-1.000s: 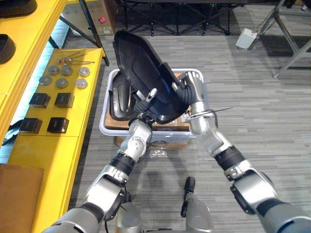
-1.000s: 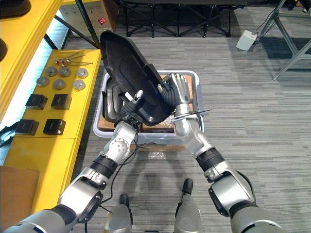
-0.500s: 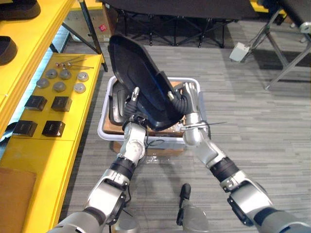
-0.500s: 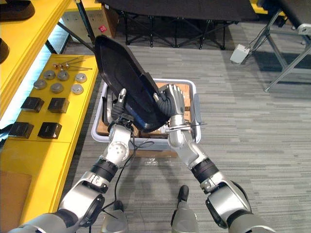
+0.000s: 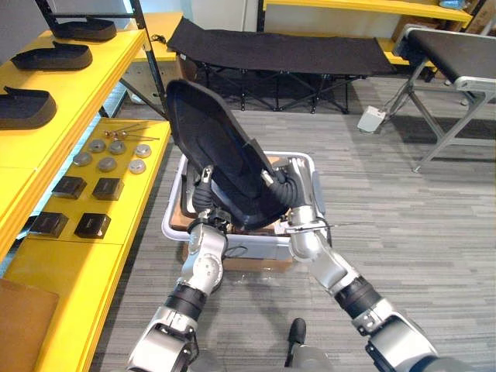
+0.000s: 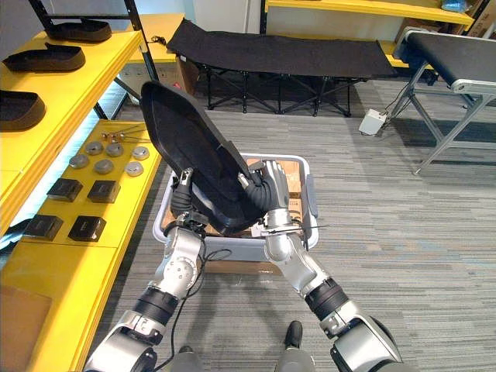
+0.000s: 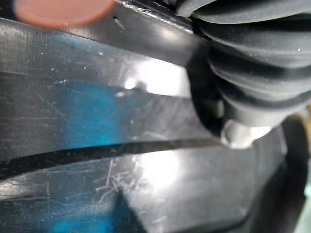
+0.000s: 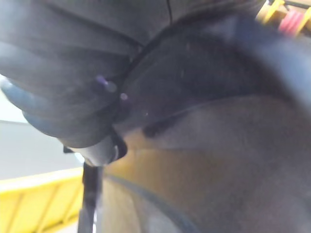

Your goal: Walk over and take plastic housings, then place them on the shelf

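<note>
A large black plastic housing [image 5: 221,147] stands tilted, nearly upright, above a grey bin [image 5: 256,246] on the floor. My left hand [image 5: 203,195] grips its lower left edge, thumb on the front face. On the lower right edge sits my right hand [image 5: 293,186], thumb over the front and fingers behind. In the left wrist view the glossy housing [image 7: 121,121] lies close against my left hand [image 7: 252,73]. The yellow shelf [image 5: 116,58] runs along the left, with three black housings [image 5: 23,105] on its upper level.
The shelf's lower level [image 5: 151,136] carries metal discs [image 5: 108,151] and black blocks [image 5: 85,205]. More dark parts [image 5: 188,188] lie in the bin, which rests on a cardboard box [image 5: 248,263]. A black folding cot [image 5: 279,50] stands behind, and a metal table frame [image 5: 449,116] at the right.
The camera has tilted up, bringing more of the shelf and the room into view. Both hands keep their hold on the housing above the bin.
</note>
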